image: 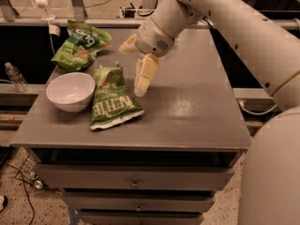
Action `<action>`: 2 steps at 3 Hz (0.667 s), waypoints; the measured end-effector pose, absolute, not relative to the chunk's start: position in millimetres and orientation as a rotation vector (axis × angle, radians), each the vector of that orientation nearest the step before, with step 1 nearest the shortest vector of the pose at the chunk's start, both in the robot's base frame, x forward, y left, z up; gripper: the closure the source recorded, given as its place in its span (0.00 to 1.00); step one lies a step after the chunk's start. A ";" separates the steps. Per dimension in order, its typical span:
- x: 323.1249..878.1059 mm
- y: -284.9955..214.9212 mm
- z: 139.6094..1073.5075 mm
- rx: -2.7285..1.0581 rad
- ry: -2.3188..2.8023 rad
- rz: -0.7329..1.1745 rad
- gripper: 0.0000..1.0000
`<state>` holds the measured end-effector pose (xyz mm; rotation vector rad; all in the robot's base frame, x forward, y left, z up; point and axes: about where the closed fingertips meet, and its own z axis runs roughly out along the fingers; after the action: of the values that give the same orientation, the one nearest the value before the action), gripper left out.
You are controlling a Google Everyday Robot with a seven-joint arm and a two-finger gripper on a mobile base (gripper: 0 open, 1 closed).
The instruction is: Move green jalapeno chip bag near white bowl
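The green jalapeno chip bag point(112, 100) with white "Kettle" lettering lies flat on the grey table point(187, 111), its left edge touching or almost touching the white bowl point(71, 91). My gripper point(131, 70) hangs just above and to the right of the bag's top end. It is open and holds nothing: one pale finger point(144, 74) points down at the table beside the bag, the other point(128, 44) sticks out to the left.
A second green chip bag point(79, 43) with rounded white letters lies at the table's back left corner. A water bottle point(16, 77) stands on a ledge left of the table. Drawers point(135, 183) sit under the front edge.
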<state>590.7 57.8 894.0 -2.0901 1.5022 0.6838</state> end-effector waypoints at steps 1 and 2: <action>590.1 3.2 905.6 -2.048 1.660 0.575 0.00; 580.0 -45.8 913.0 -1.942 1.789 0.512 0.00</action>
<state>580.0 -45.8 913.0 -1.9420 1.7886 0.5125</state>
